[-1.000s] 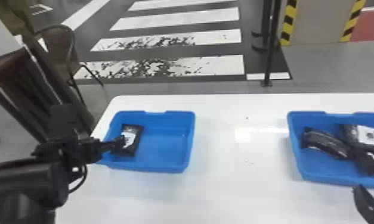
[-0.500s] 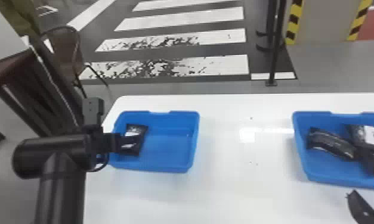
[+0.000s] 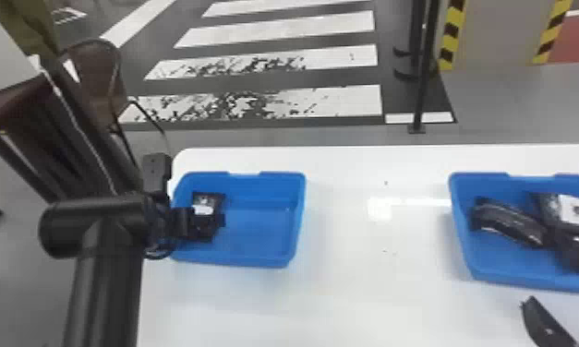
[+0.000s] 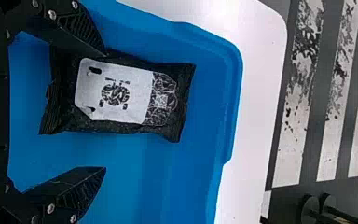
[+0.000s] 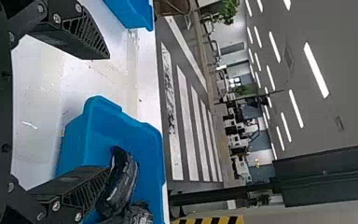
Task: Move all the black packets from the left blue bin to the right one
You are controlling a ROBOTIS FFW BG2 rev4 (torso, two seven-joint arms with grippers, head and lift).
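Picking up the black packet [image 4: 114,93] seen in the left blue bin [image 3: 265,259] looks like the step in hand. That bin sits left of centre in the head view, the packet towards its left side. The left gripper [image 4: 105,111] is over it, jaws wide and nothing held, one finger at the packet's edge, the other well apart. The next move probably calls for centring the jaws across the packet, lowering slightly, then closing and lifting clear of the rim. Other packets [image 3: 509,224] lie in the right bin [image 3: 523,278], at the frame's right edge; the right gripper [image 5: 108,113] waits nearby, spread and empty.
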